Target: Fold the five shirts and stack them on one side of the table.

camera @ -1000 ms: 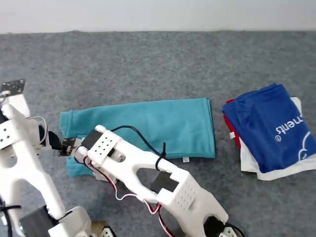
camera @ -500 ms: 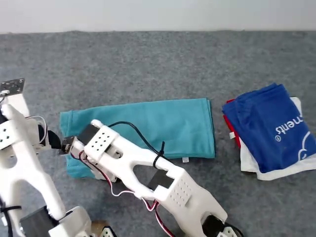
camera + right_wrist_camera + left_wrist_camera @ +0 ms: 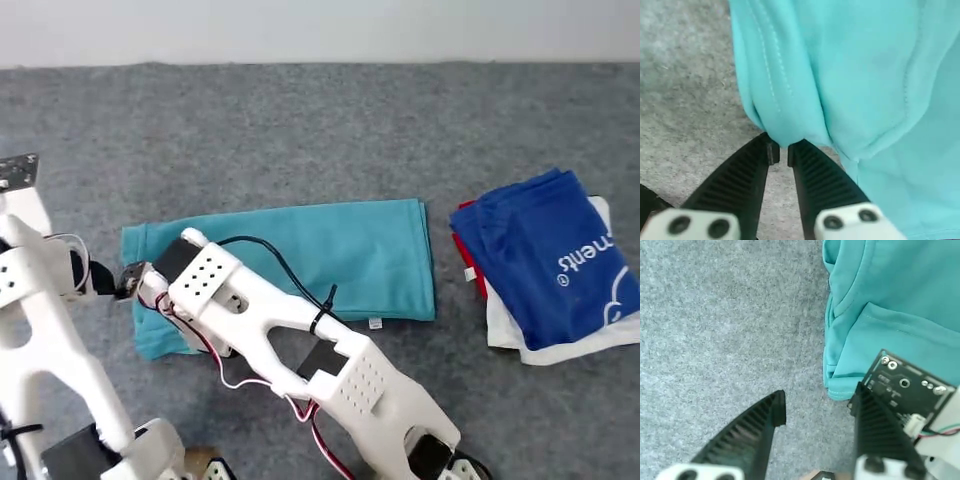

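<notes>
Grey carpet (image 3: 300,130); teal shirt (image 3: 345,250) lies left-right.

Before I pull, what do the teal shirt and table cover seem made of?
The teal shirt: soft matte knit, probably cotton jersey; drapes in folds, shows stitched hems. The table cover: grey felt or short-pile carpet, by its fuzzy, speckled fibres.

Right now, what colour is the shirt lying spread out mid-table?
The shirt is plain teal, clearest in the high view.

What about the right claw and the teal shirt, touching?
Touching. The right wrist view shows the right gripper pinching a fold of the teal shirt.
</notes>
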